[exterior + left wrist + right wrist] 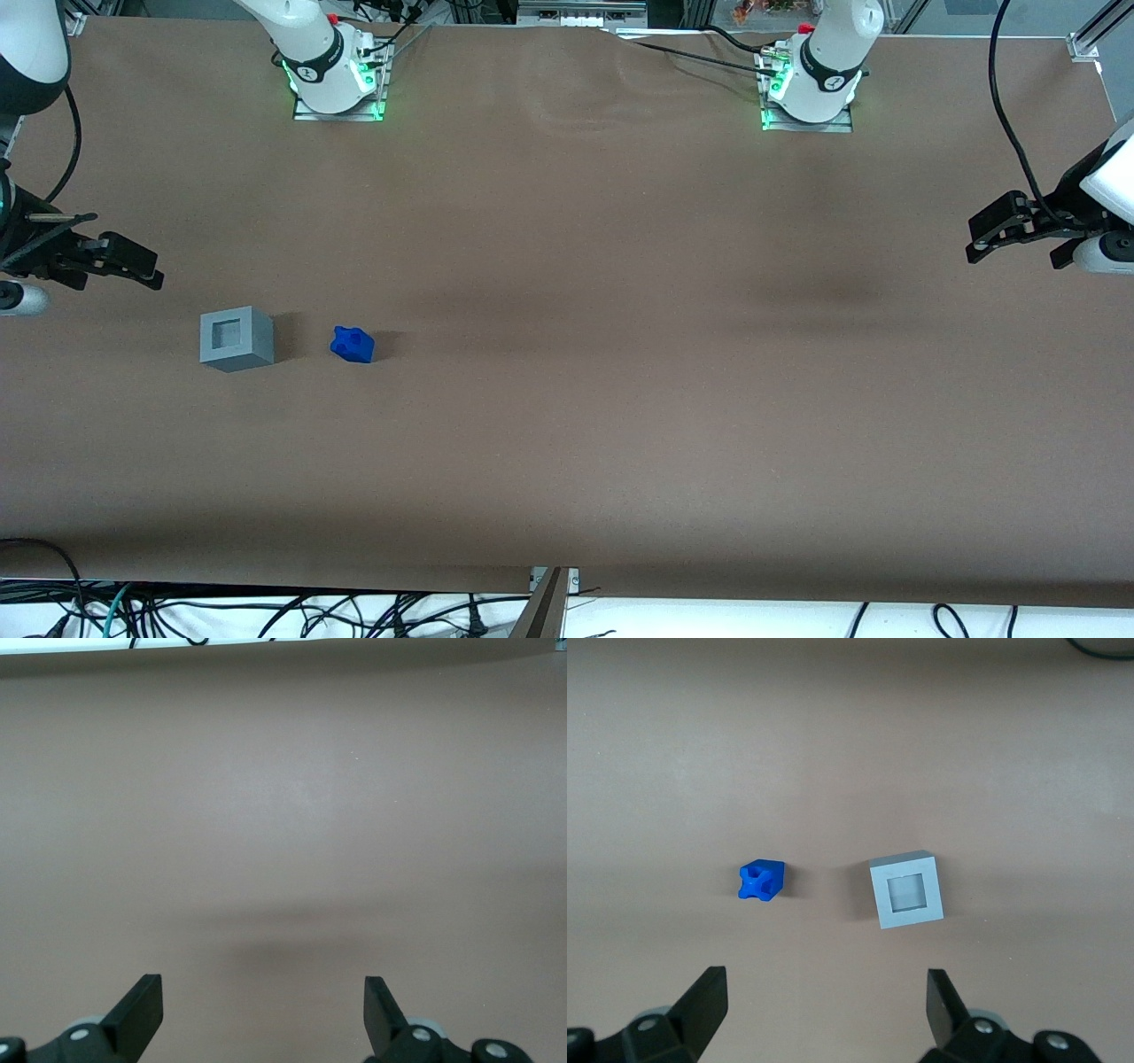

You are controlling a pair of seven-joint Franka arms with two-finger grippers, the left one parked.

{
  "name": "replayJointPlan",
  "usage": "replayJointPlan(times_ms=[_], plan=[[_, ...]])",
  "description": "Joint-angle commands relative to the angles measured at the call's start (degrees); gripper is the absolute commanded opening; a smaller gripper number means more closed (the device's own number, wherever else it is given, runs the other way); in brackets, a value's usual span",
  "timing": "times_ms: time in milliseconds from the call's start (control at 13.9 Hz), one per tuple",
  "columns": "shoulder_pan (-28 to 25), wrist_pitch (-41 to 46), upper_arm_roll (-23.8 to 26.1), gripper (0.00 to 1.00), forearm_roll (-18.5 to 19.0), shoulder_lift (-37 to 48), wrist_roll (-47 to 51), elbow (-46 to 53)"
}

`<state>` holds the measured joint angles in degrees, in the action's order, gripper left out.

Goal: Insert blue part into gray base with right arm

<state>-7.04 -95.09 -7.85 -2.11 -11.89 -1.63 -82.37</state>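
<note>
The blue part [353, 344] lies on the brown table, a small bright-blue chunky block; it also shows in the right wrist view [761, 880]. Beside it, closer to the working arm's end of the table, stands the gray base [236, 338], a light-gray cube with its square socket facing up [906, 890]. The two are apart. My right gripper [142, 266] hangs at the working arm's end of the table, farther from the front camera than the gray base and above the table. It is open [826, 979], with only bare table between its fingers.
The brown table cover [567, 399] spreads wide around both objects. Two arm bases [332, 66] with green lights stand along the table's back edge. Cables [266, 611] lie past the table's front edge.
</note>
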Motion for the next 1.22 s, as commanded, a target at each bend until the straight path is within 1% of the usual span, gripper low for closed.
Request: replayJointPlan(times_ms=[0,360,504,791,1007,1151], plan=[[-1.0,-0.6,1.2,0.99,-0.1,-1.6,-0.8,-0.1],[-5.3,-3.3,1.3,0.99,-0.2,-6.4,-0.3,-0.1],[-7.1,-4.7,1.3,0.99,0.3,-8.9,-0.1,-0.1],[-8.8,-6.9,1.3,0.99,-0.1,-13.2,0.1,-0.7],[-9.7,-7.4,1.3,0.99,-0.1,-16.0,6.8,-0.9],[-10.2,-9.6,1.3,0.99,-0.2,-17.4,7.3,-2.2]])
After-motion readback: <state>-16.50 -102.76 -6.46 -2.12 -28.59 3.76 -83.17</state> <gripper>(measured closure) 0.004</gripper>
